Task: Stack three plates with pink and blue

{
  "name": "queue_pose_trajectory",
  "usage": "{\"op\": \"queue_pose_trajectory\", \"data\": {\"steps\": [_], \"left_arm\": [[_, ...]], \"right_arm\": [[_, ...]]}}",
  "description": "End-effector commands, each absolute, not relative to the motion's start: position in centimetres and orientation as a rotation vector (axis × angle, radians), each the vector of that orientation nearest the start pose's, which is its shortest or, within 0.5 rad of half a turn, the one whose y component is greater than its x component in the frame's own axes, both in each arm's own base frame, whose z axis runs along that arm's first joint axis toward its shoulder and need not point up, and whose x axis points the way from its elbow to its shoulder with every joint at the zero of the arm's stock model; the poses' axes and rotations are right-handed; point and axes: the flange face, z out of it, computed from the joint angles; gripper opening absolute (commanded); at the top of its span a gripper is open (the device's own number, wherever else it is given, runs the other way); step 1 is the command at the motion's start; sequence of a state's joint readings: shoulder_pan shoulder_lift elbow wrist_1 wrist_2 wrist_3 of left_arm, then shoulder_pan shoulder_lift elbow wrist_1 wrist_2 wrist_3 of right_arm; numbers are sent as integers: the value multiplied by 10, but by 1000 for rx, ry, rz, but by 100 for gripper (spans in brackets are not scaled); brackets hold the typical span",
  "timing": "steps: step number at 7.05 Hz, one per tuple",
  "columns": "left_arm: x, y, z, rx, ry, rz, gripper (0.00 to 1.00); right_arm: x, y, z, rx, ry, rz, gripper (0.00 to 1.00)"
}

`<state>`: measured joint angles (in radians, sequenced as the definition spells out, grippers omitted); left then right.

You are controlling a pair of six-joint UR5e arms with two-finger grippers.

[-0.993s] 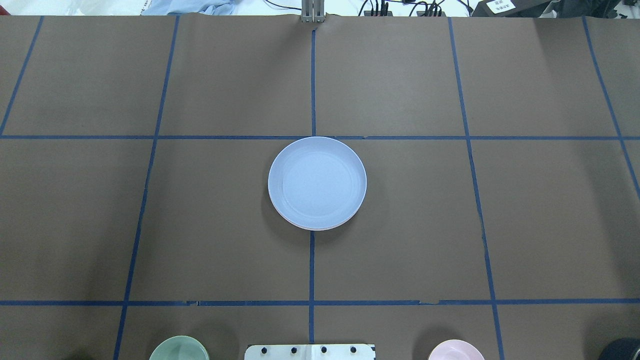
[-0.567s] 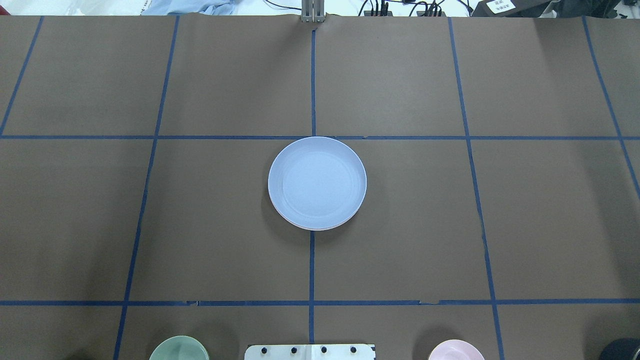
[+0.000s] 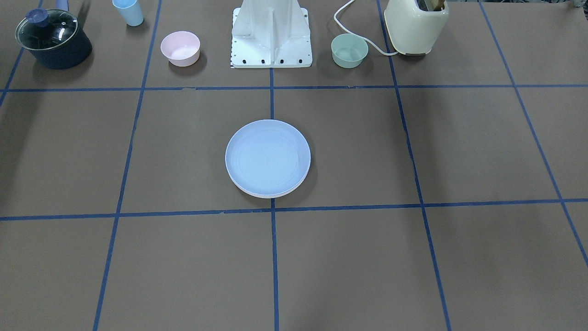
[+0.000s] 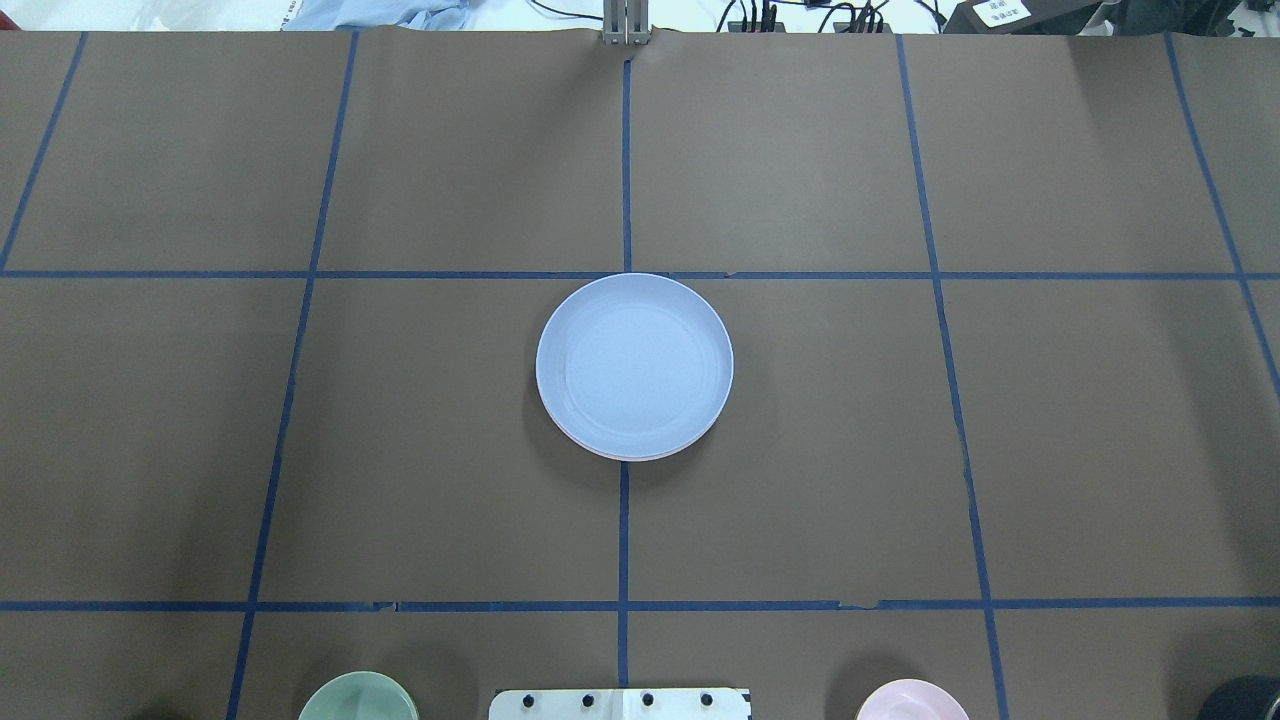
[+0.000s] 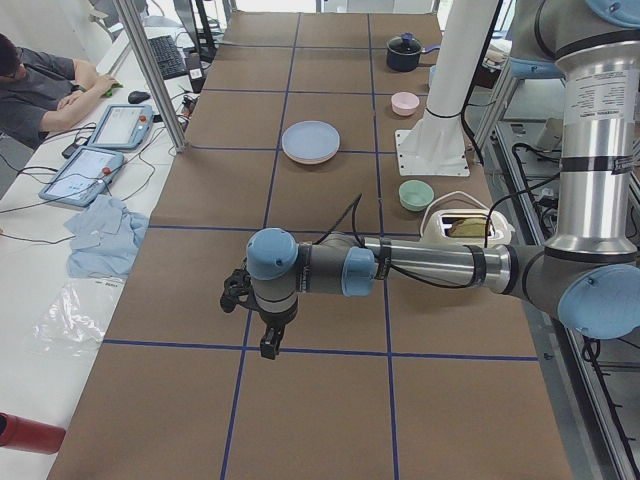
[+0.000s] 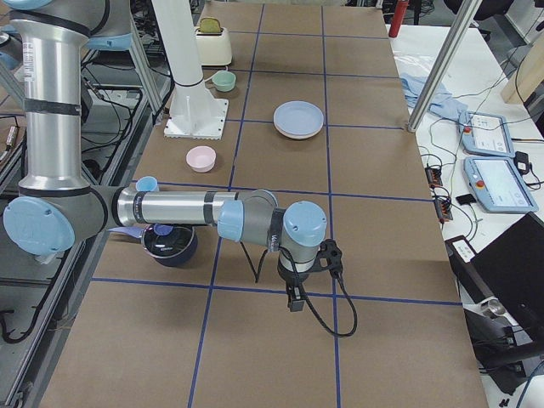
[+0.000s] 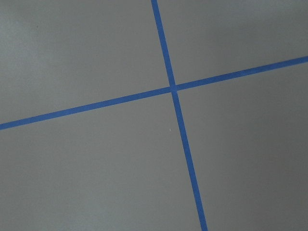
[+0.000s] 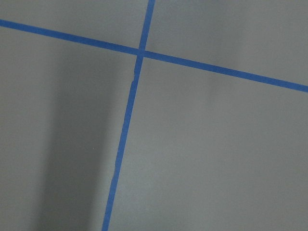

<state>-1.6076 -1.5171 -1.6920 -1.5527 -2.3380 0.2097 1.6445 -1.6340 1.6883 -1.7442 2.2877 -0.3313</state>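
Observation:
The blue plate point(image 4: 634, 365) lies on top of a stack at the table's middle; it also shows in the front view point(image 3: 268, 156). A thin pink rim point(image 4: 640, 458) of the pink plate peeks out beneath it. The cream plate cannot be made out separately. Both arms are far from the stack. My left gripper point(image 5: 268, 342) shows only in the left side view, pointing down over a tape crossing. My right gripper point(image 6: 296, 299) shows only in the right side view, likewise high over the table. I cannot tell whether either is open or shut. The wrist views show only bare table and tape.
Along the robot's side stand a small pink bowl point(image 3: 180, 48), a small green bowl point(image 3: 349, 50), a light blue cup point(image 3: 128, 11), a dark lidded pot point(image 3: 53, 37), a cream toaster point(image 3: 415, 25) and the robot base point(image 3: 271, 32). An operator point(image 5: 40, 85) sits beside the table.

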Motion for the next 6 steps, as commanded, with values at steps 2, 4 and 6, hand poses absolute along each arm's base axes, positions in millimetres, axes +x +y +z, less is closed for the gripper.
{"op": "queue_pose_trajectory", "data": {"steps": [2,4,6], "left_arm": [[-82,-470,626,145,756,185,100],[-82,-470,626,145,756,185,100],[-82,-471,624,148,755,186,100]], "right_arm": [[100,-451,647,43,-736,-206,100],[100,-451,644,49,-736,-208,100],[99,-451,644,51,-750,-206,100]]}}
